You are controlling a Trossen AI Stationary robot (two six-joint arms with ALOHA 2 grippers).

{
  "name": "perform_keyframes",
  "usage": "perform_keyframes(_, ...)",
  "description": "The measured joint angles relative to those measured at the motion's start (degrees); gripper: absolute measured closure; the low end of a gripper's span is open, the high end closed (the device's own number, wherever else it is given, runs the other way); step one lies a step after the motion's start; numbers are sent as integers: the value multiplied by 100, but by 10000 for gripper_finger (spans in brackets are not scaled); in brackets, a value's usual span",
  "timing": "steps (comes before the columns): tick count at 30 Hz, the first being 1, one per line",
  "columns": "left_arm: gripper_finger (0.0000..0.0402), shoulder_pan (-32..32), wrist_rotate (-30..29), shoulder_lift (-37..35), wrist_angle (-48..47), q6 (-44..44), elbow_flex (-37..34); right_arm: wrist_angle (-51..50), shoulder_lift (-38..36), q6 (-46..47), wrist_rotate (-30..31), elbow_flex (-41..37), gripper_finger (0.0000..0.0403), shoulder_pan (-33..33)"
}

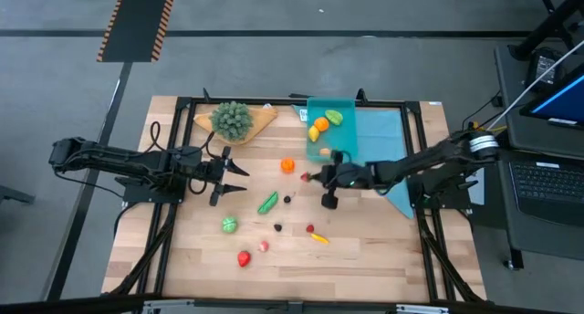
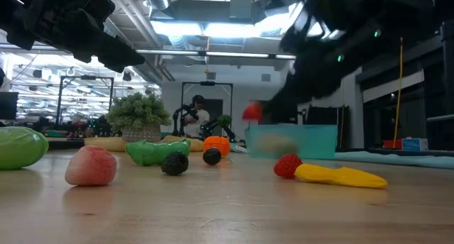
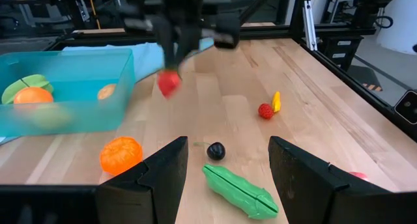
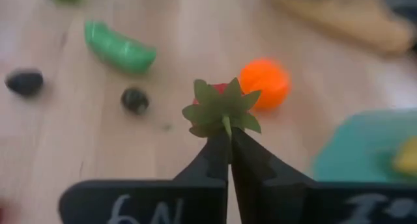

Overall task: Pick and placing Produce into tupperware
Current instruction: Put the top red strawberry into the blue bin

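Note:
My right gripper (image 4: pixel 229 138) is shut on a small red piece of produce with a green leafy cap (image 3: pixel 168 83) and holds it above the table, left of the teal tupperware (image 1: pixel 351 104). The tupperware holds an orange, a green and a yellow piece. More produce lies on the wood: an orange piece (image 1: pixel 287 165), a green pod (image 1: pixel 267 202), two dark pieces (image 1: pixel 287 199), a green round one (image 1: pixel 229 225), red ones (image 1: pixel 244 257) and a yellow one (image 1: pixel 318 238). My left gripper (image 1: pixel 235 175) waits open at the table's left, touching nothing. My right gripper pinches the green leafy cap (image 4: pixel 225 116) of the red piece between its two fingertips (image 4: pixel 215 152), at their free ends. The fingers come from the table's right, slanting down. The red body (image 2: pixel 252 111) hangs beyond the tips, lifted clear of the table.
A bushy green plant on a tan board (image 1: pixel 233 120) stands at the far left of the work area. A light-blue cloth (image 1: pixel 383 141) lies under and right of the tupperware. Black frame rails (image 1: pixel 274 102) border the table. People show far off in the room.

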Motion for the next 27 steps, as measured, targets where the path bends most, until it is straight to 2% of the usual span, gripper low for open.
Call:
perform_keyframes(4, 195, -2, 0, 1, 0, 2, 0, -36, -1007, -147, -52, -433, 396, -342)
perform_keyframes(8, 195, 0, 0, -1, -2, 8, 2, 100, -1941, -89, -390, -1070, 396, -689)
perform_keyframes(14, 195, 2, -2, -1, 0, 20, 2, 1261, -2842, -306, -1432, -2077, 396, -986)
perform_keyframes(17, 195, 2, -2, -1, 0, 19, 2, 1721, -3082, -424, -1843, -2430, 396, -1133)
perform_keyframes(27, 195, 4, -2, -1, 11, 0, 2, 2044, -3175, -323, -1908, -2694, 396, -1616)
